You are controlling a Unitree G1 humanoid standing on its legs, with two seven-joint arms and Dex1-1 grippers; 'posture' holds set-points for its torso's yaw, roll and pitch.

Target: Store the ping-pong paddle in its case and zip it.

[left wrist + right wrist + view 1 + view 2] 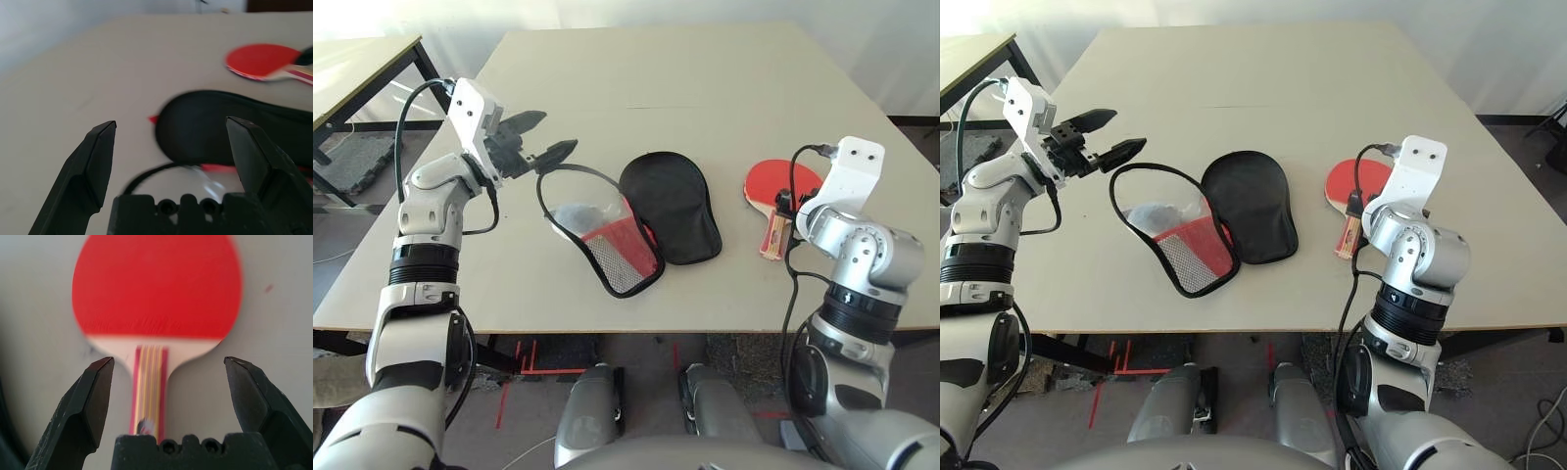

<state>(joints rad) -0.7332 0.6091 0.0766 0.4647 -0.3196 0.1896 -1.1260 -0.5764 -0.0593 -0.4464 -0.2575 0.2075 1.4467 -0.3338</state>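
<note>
Reaching step: my right claw [168, 362] gapes wide over the paddle [156, 289] handle; next, close. Left claw [536, 140] wide, empty.

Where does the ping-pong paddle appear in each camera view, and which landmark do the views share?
Left eye view: the ping-pong paddle lies right of centre, partly behind the right arm.
Right eye view: left of the right arm, right of centre.
Left wrist view: upper right corner.
Right wrist view: centre, handle between the open right tool fingers.
Shared landmark: the case lying open, seen at the right wrist view's left edge too.
</note>
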